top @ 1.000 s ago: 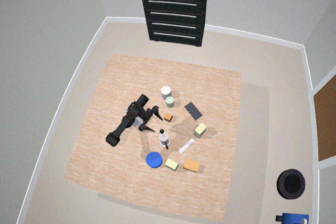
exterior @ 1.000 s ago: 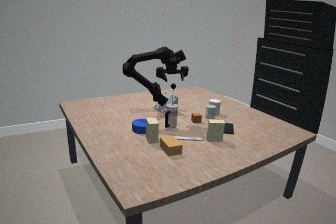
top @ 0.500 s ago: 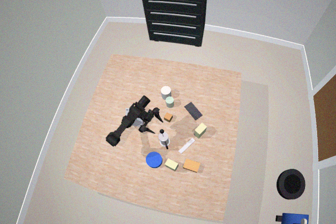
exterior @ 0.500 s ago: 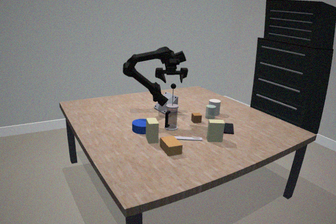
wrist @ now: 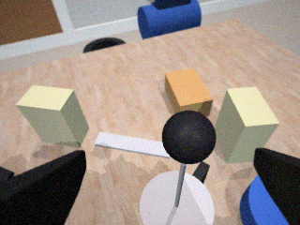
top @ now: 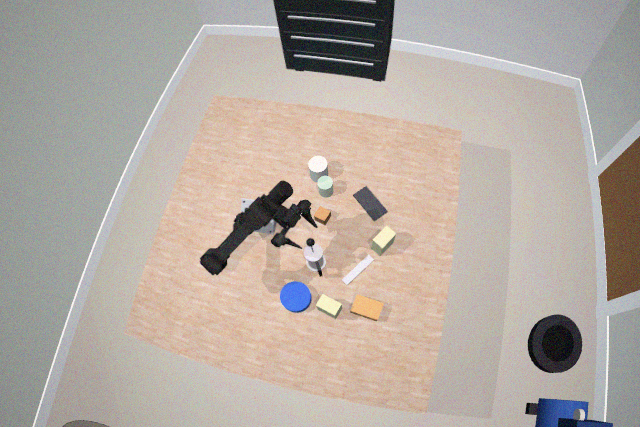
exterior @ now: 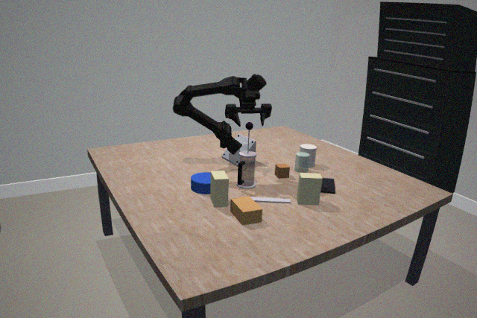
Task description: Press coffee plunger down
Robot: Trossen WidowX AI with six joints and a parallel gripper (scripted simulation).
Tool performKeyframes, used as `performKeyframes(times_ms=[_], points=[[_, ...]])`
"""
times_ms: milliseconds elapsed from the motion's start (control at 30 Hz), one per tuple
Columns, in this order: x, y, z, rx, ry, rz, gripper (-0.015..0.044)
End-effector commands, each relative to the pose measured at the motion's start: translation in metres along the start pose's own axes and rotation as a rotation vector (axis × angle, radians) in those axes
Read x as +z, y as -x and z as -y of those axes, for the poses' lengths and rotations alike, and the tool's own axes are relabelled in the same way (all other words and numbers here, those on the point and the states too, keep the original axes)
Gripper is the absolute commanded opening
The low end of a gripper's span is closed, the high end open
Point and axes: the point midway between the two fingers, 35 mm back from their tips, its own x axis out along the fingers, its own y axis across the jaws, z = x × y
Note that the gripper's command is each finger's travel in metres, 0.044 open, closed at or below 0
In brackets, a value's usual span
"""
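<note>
One arm on the table (exterior: 162, 229), and I read the exterior view from left to right. Furthest left among the objects is the blue disc (exterior: 200, 182), lying flat. Just beside it stands a pale yellow-green block (exterior: 219, 188), upright, and in front of that an orange block (exterior: 246, 209) lies nearer the table edge. The coffee press (exterior: 247, 170) comes next, upright on the wood, handle toward the camera, with its rod standing tall and the black plunger knob (exterior: 249, 125) raised well above the lid. Directly over the knob I see the gripper (exterior: 248, 115), pointing down, fingers spread wide either side and holding nothing; the knob sits below and between the fingertips, apart from both. In the wrist view the knob (wrist: 188, 137) fills the centre, with the dark fingers out at the frame edges and the white lid (wrist: 177, 203) beneath. A thin white strip (exterior: 270, 199) lies flat right of the press base. Further right: a small orange cube (exterior: 282, 170), a second pale block (exterior: 309, 188), two short cylinders, green (exterior: 302, 161) in front of white (exterior: 308, 153), and a dark flat slab (exterior: 328, 185).
</note>
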Motion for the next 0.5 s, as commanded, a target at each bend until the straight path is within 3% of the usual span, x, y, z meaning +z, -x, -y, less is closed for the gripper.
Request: performKeyframes(times_ms=[0,467], points=[[-0.0024,-0.0043,0.0018,0.000,-0.007,-0.012,0.0440],[0.0062,-0.0113,0.0046,-0.004,0.004,0.023,0.0440]])
